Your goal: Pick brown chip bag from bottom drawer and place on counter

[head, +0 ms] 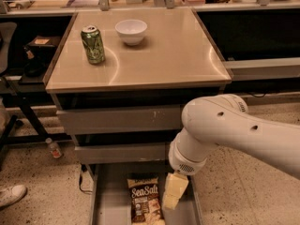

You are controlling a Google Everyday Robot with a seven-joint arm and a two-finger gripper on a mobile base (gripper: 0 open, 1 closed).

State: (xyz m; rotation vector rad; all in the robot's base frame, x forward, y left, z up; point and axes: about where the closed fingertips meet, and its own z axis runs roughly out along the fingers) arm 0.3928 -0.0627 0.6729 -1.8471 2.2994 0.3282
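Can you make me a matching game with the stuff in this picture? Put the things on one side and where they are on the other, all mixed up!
Things:
1. green can
2. white bowl
3. brown chip bag
4. gripper

Places:
A. lying flat in the open bottom drawer
B. standing near the left side of the counter
C. low over the drawer, close beside the bag
D. on the counter toward the back, beside the can

Pairs: 1-B, 2-D, 3-A, 4-C
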